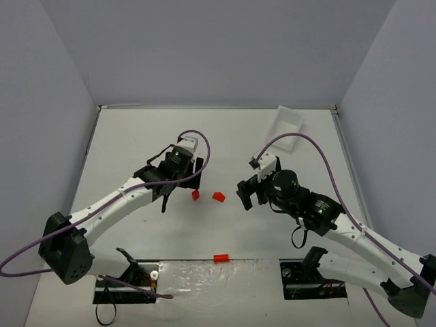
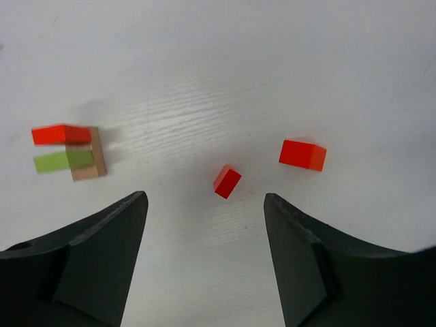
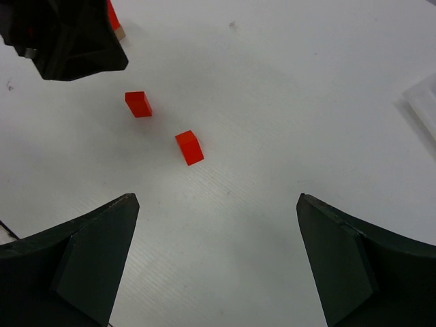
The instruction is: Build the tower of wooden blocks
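The wood block tower [image 2: 71, 159] shows red, green, tan blocks.

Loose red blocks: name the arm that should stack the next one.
Left, probably. The left gripper is open, with a small red block just ahead of it and the wood block tower close by. The right gripper, also open, has the left gripper between it and the tower.

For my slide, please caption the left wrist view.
Open left hand near two loose red blocks; small block stack at left.
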Controlling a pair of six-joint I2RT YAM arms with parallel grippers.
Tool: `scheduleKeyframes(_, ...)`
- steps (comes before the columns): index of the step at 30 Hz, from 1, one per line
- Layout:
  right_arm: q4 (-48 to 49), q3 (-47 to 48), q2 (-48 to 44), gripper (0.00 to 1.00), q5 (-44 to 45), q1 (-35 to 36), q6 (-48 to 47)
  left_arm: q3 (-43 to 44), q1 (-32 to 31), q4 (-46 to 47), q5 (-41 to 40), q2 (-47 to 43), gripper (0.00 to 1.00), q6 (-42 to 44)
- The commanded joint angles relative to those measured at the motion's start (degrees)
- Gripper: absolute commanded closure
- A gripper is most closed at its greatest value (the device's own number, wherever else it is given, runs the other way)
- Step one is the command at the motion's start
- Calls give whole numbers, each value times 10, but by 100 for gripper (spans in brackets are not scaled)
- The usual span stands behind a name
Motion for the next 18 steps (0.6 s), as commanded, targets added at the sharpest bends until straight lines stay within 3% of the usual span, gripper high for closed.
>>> scheduleKeyframes(1, 15, 17, -37, 0, 72, -10, 23, 18, -34, -83, -100, -38, 32, -286)
scheduleKeyframes(7, -2, 14, -69, 0, 136, -11, 24, 14, -76, -113, -127, -5, 23, -441)
scheduleKeyframes(18, -23, -4, -112, 0, 116, -12, 5, 57, -84, -142, -148, 94, 24, -563)
